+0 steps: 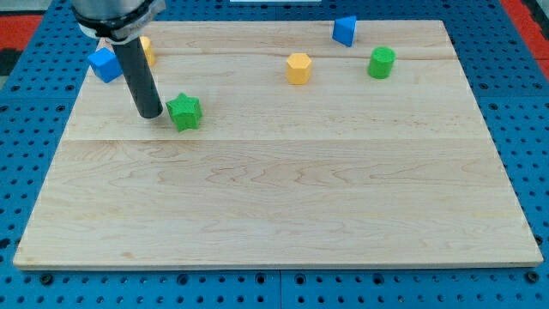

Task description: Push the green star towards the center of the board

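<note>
My tip (150,113) rests on the wooden board (274,215) in the upper left of the frame, just beside the green star (184,112), on the star's left side; whether they touch I cannot tell. I end in a bare rod, so there are no jaws to spread or press together. The star sits well left of the board's middle. Behind my rod, near the top left corner, a blue block (104,64) and a partly hidden yellow block (146,50) stand. Along the top, right of centre, are a yellow hexagon block (298,68), a blue block (345,30) and a green cylinder (382,62).
</note>
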Motion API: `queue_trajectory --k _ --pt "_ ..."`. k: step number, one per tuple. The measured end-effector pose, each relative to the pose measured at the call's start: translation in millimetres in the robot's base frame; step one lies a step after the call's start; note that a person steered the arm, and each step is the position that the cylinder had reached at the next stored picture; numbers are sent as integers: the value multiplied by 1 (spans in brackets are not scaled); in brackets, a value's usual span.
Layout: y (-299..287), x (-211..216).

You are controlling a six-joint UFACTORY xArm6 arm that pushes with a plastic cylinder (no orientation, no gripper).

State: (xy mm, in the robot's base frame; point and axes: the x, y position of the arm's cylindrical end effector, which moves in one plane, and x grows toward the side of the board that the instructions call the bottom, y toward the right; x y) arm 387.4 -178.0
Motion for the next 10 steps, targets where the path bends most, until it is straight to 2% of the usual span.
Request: queue_trajectory --k 2,3,4,7,10 --pt "45 0" --pt "41 2" --pt "9 13" --pt "80 18" --pt "110 3"
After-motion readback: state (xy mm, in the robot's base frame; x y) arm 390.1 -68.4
